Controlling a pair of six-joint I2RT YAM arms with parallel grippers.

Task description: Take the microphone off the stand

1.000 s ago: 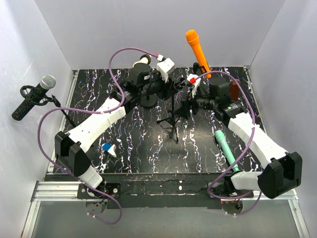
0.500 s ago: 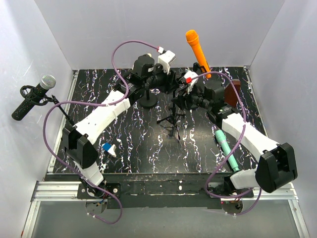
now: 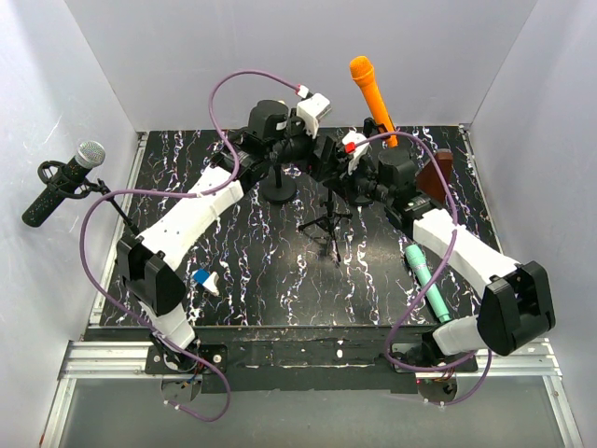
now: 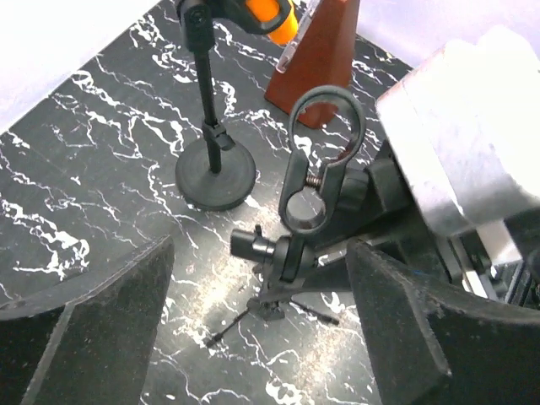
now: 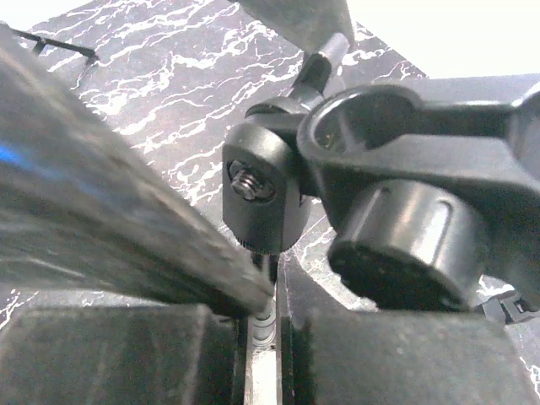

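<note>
A small black tripod stand (image 3: 326, 222) stands mid-table, and its ring clip (image 4: 325, 126) holds nothing. My right gripper (image 5: 270, 329) is shut on the thin pole just under the clip's joint (image 5: 257, 198); from above it (image 3: 340, 183) sits right of the stand. My left gripper (image 4: 261, 337) is open, its dark fingers (image 4: 93, 321) wide apart on either side of the tripod stand below, touching nothing. An orange microphone (image 3: 370, 89) sits upright in a round-based stand (image 4: 215, 173) at the back. A teal microphone (image 3: 424, 280) lies flat on the table to the right.
A black microphone with a grey mesh head (image 3: 65, 179) sits on a stand at the left wall. Another round stand base (image 3: 278, 191) is under my left arm. A brown wedge-shaped object (image 3: 437, 168) stands back right, and a small blue and white piece (image 3: 205, 280) lies front left.
My left gripper barely moved, but opened wider. My right gripper moved left to the tripod stand and shut on its pole.
</note>
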